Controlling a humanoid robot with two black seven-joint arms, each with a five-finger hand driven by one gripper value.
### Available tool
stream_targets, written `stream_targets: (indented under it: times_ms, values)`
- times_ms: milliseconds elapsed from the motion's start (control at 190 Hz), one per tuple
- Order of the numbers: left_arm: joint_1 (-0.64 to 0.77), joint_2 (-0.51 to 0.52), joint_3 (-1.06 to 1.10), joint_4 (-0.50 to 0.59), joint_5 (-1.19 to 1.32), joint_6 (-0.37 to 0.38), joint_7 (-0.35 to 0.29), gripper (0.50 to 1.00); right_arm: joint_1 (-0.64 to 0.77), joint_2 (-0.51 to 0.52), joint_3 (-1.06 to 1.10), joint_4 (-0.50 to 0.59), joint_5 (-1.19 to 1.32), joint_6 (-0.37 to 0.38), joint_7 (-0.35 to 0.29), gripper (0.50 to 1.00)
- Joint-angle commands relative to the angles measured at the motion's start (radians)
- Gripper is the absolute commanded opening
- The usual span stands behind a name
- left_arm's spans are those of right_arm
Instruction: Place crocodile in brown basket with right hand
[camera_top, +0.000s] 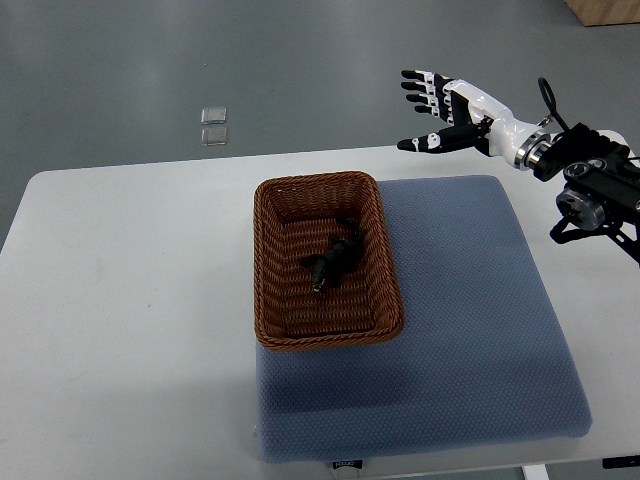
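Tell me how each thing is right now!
crocodile: lying inside the basket, not held.
brown basket: upright on the mat, holding the crocodile.
right robot hand: open, fingers spread, empty, raised past the table's far edge.
blue mat: lying flat on the white table.

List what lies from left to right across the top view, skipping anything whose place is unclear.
Two small pale squares on the floor → brown basket, crocodile lying inside it → right hand, open and holding nothing. Blue pad left out: it runs under the basket and past the hand.
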Motion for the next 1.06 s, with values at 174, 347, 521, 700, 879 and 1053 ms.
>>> stream_targets:
  times_ms: [174,347,521,700,879,1053]
  values:
    - [0.000,0.000,0.000,0.000,0.000,0.000,0.000,1.000,-0.035,-0.019,0.002,-0.086,0.427,0.131,-0.189,0.934]
    - [0.000,0.000,0.000,0.000,0.000,0.000,0.000,1.000,-0.059,-0.019,0.005,-0.103,0.560,0.160,-0.209,0.934]
    - [0.000,0.000,0.000,0.000,0.000,0.000,0.000,1.000,-0.082,-0.011,0.016,-0.105,0.560,0.154,-0.203,0.934]
    - [0.000,0.000,0.000,0.000,0.000,0.000,0.000,1.000,-0.087,-0.009,0.016,-0.105,0.558,0.160,-0.205,0.934]
    - [0.000,0.000,0.000,0.000,0.000,0.000,0.000,1.000,-0.088,-0.011,0.016,-0.105,0.558,0.159,-0.205,0.934]
    - [-0.001,0.000,0.000,0.000,0.000,0.000,0.000,1.000,-0.096,-0.017,0.019,-0.105,0.560,0.157,-0.203,0.934]
